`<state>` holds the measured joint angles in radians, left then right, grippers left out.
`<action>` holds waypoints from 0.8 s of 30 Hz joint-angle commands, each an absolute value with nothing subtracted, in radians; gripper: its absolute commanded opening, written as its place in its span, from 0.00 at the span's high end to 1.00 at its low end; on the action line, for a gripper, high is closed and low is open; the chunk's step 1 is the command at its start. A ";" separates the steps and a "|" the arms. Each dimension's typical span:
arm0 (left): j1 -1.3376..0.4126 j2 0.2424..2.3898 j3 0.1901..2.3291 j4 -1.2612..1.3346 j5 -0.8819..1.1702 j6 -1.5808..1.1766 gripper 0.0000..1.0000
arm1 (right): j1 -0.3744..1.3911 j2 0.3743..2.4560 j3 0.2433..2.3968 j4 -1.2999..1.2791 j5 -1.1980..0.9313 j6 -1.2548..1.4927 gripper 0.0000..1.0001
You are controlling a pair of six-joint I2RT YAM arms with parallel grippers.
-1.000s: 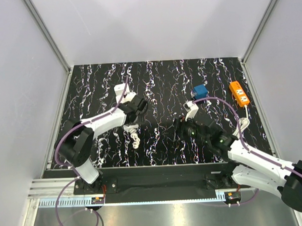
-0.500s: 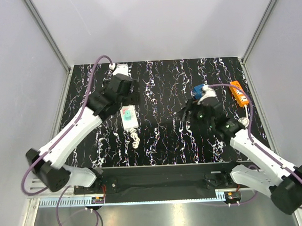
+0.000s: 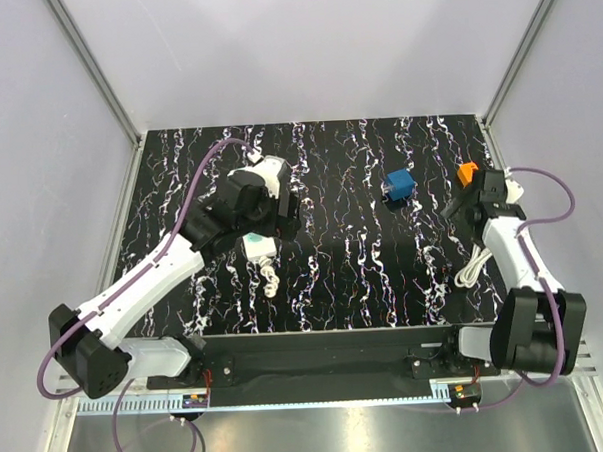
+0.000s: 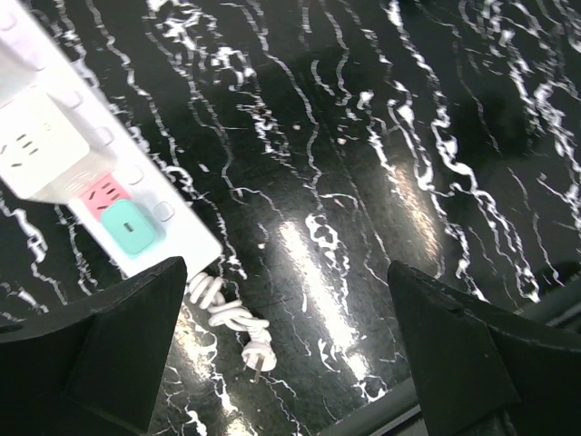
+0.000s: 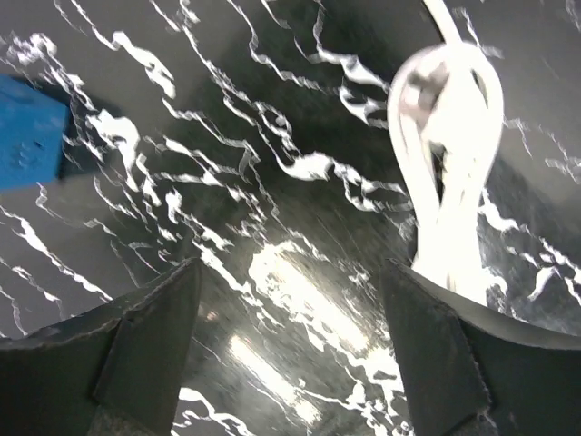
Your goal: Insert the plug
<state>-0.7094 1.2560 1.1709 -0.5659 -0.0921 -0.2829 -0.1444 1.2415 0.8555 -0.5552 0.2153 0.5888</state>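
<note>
A white power strip (image 4: 54, 145) with a pink and a teal switch lies at the upper left of the left wrist view. Its short coiled cord ends in a white plug (image 4: 259, 356) lying loose on the table. In the top view the strip (image 3: 254, 248) pokes out below my left gripper (image 3: 283, 219), and the plug (image 3: 272, 284) lies just nearer. My left gripper (image 4: 286, 350) hangs open above the table, right of the plug, holding nothing. My right gripper (image 3: 459, 205) is open and empty beside an orange power strip (image 3: 467, 173), whose white cord bundle (image 5: 449, 163) shows at the upper right.
A blue cube (image 3: 400, 186) sits on the black marbled table, left of the orange strip, and shows again as the blue cube (image 5: 27, 136) in the right wrist view. The orange strip's white cord (image 3: 474, 269) is coiled near the right edge. Walls enclose three sides.
My left arm has reached out over the white strip and shifted right. My right arm has swung from the table's middle to the right edge by the orange strip, its jaws widening.
</note>
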 commanded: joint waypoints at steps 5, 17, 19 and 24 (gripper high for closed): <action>-0.707 1.158 1.135 -0.499 0.110 -0.199 0.02 | -0.146 1.477 1.116 -0.304 -0.137 0.343 0.14; -0.707 1.098 1.092 -0.469 -0.029 -0.225 0.04 | -0.146 2.071 1.679 -0.526 -0.527 0.012 0.09; -0.707 1.086 1.088 -0.468 -0.067 -0.233 0.04 | -0.146 2.132 1.726 -0.546 -0.564 0.005 0.11; -0.707 1.098 1.080 -0.457 -0.055 -0.215 0.04 | -0.127 2.187 1.733 -0.548 -0.601 0.023 0.30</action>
